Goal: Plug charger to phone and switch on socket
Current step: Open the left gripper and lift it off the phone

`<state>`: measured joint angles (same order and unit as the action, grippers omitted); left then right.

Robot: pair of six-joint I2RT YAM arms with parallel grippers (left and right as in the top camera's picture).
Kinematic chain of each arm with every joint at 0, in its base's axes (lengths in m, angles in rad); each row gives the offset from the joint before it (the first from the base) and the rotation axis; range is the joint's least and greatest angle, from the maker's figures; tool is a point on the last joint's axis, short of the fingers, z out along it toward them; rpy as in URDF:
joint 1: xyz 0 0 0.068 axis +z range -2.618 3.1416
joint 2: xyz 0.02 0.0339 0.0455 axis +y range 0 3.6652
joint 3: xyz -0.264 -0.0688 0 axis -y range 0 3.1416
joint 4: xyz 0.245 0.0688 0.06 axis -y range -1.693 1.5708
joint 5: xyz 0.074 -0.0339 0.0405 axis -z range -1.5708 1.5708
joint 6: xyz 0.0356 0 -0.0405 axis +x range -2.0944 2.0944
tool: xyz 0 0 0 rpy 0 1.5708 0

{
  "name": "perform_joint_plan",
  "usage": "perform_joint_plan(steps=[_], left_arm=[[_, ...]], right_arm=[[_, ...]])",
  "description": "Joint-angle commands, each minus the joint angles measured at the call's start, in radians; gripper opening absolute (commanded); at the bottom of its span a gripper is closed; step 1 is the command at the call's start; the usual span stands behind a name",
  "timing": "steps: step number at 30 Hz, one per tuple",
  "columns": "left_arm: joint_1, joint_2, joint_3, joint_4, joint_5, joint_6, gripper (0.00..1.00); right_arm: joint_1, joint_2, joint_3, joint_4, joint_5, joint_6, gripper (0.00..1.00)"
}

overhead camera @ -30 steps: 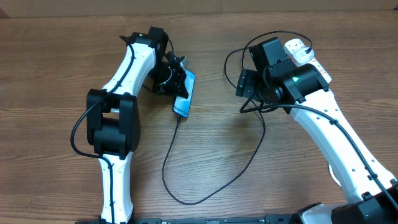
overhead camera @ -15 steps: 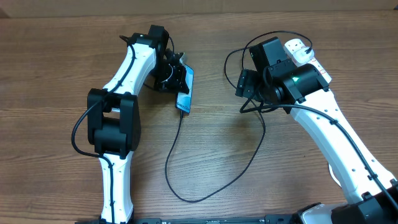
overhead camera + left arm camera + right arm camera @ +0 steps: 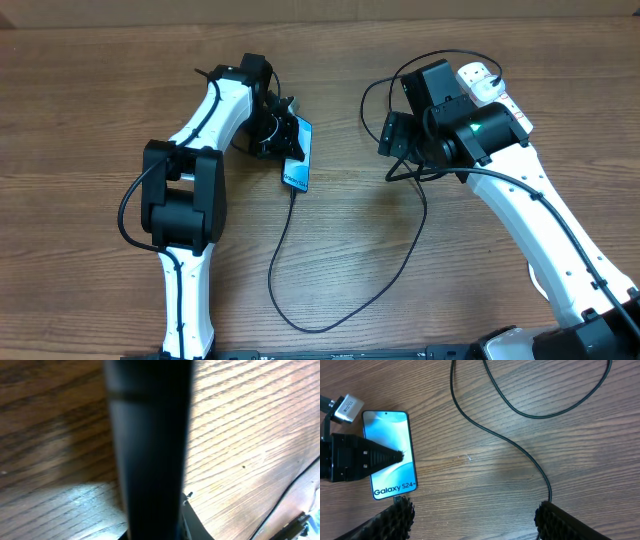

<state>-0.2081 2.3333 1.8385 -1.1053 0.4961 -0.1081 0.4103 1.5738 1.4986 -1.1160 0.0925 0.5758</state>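
Observation:
The phone (image 3: 298, 158) (image 3: 390, 452) is held screen up just over the wooden table, its "Galaxy S24+" text toward the near end. My left gripper (image 3: 283, 135) (image 3: 400, 455) looks shut on the phone, a dark wedge whose tip rests on the screen. The left wrist view shows a dark blur with the table behind it. The charger (image 3: 300, 318) (image 3: 520, 450) is a thin black cable. It meets the phone's near edge, loops across the table and runs up under the right arm. My right gripper (image 3: 392, 137) (image 3: 472, 508) hovers open over bare wood right of the phone. The white socket (image 3: 480, 78) is mostly hidden behind the right arm.
Both white arms reach in from the near edge. The cable loop (image 3: 410, 75) curls around the right wrist at the back. A small white tag (image 3: 347, 407) on the left arm sits beside the phone's far corner.
The left gripper and the phone have come down slightly, taking the cable's end along. The right arm has not moved.

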Motion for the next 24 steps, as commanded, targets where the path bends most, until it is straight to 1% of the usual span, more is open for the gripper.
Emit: perform_joint_plan(steps=[1,2,4,9,11,15,18,20,22,23,24], left_arm=[[-0.005,0.003,-0.018,0.003,-0.087,-0.028,0.19],[-0.005,0.003,-0.018,0.003,-0.096,-0.027,0.22],[-0.005,0.003,-0.018,0.003,-0.12,-0.028,0.24],[-0.006,0.003,-0.018,0.002,-0.156,-0.028,0.32],[-0.006,0.003,-0.018,-0.001,-0.173,-0.027,0.37],[-0.006,0.003,-0.018,-0.01,-0.219,-0.027,0.44],[-0.006,0.003,-0.018,-0.017,-0.245,-0.027,0.55],[-0.006,0.003,-0.018,-0.024,-0.272,-0.027,0.66],[-0.005,0.003,-0.018,-0.034,-0.306,-0.028,0.76],[-0.004,0.003,-0.015,-0.045,-0.332,-0.028,0.82],[-0.002,0.003,-0.008,-0.058,-0.346,-0.03,0.85]], right_arm=[[-0.001,-0.004,-0.007,0.002,-0.005,0.004,0.79],[-0.001,-0.004,-0.007,0.002,-0.005,0.004,0.79],[-0.001,-0.004,-0.007,0.002,-0.006,0.004,0.79],[-0.001,-0.004,-0.007,-0.002,-0.008,0.004,0.79],[-0.001,-0.004,-0.007,-0.004,-0.008,0.004,0.79],[-0.001,-0.004,-0.007,-0.01,-0.008,0.004,0.79],[-0.001,-0.004,-0.007,-0.011,-0.008,0.004,0.79],[-0.001,-0.004,-0.007,-0.01,-0.007,0.003,0.79],[-0.001,-0.004,-0.007,-0.01,-0.007,0.0,0.8],[-0.001,-0.004,-0.007,-0.013,-0.004,0.0,0.83],[-0.002,-0.004,-0.007,-0.014,-0.004,-0.005,0.83]])
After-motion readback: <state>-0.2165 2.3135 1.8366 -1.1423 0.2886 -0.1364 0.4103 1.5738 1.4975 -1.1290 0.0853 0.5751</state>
